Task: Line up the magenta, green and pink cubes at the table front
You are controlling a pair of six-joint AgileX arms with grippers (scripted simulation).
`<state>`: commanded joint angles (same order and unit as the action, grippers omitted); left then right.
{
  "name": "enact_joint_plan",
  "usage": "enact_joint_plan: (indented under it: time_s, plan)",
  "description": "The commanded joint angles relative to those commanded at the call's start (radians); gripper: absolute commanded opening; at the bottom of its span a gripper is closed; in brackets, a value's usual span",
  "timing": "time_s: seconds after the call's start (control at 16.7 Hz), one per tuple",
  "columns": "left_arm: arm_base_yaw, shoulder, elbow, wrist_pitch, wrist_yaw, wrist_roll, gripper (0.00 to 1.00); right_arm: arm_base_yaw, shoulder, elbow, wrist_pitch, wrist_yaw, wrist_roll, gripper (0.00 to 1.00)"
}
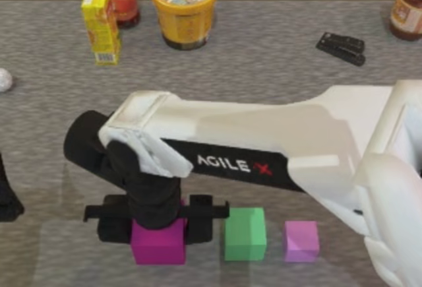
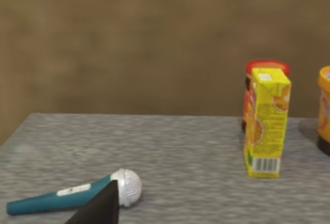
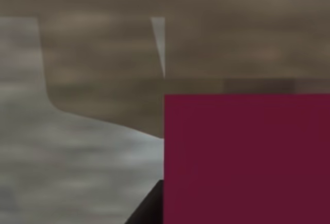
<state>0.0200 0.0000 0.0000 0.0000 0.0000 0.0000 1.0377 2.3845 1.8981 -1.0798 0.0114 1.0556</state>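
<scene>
Top view: right end effector over matte magenta cube; grip state unclear.

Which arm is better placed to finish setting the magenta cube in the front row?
Right. The right gripper is directly over the magenta cube, at the left end of the row with the green cube and pink cube. The left arm sits parked at the table's left edge.
</scene>
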Motion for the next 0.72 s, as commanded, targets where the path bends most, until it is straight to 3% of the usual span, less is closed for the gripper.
enact_joint_plan:
  time_s: [0.12,0.72]
  plan:
    - [0.000,0.000,0.000,0.000,0.000,0.000,1.00,0.000,0.000,0.000,0.000,0.000,0.000,0.00]
    - [0.000,0.000,0.000,0.000,0.000,0.000,1.00,0.000,0.000,0.000,0.000,0.000,0.000,0.75]
